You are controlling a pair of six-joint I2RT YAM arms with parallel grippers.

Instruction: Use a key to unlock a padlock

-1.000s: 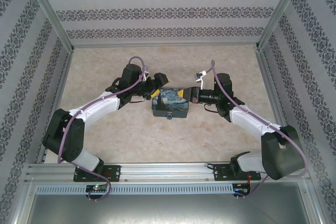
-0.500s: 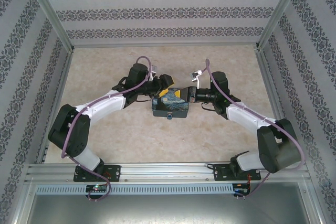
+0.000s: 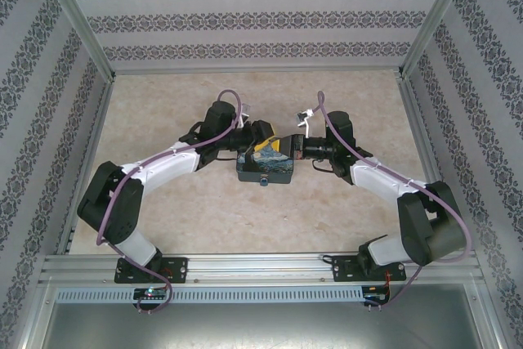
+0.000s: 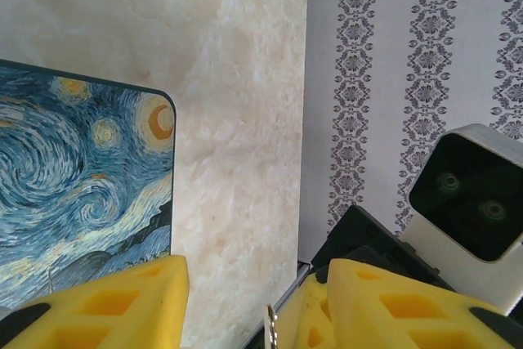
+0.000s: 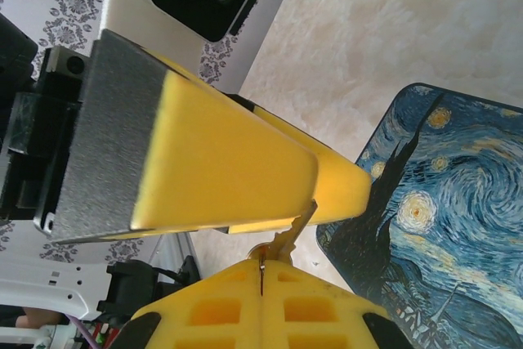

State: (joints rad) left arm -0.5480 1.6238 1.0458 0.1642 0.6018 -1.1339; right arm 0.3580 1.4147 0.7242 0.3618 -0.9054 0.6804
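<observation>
Robot test booth: aluminium frame [image 3: 261,268], wallpapered panels [image 3: 253,18], marble-look tabletop [image 3: 261,222].

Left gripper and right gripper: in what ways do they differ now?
The left gripper has its jaws apart; the right gripper has them pressed together. The left gripper is by the tin box on its left side, the right gripper on its right. Both have yellow fingers.

tin box: chunky block [image 3: 264,161] with a dark blue swirly night-sky picture and yellow spots, dark sides, picture side up, mid table [image 3: 163,202] | key: tiny thin metal key [image 5: 298,222], pinched in the right gripper [image 5: 261,275] tips, brass-coloured, near the block's right end
</observation>
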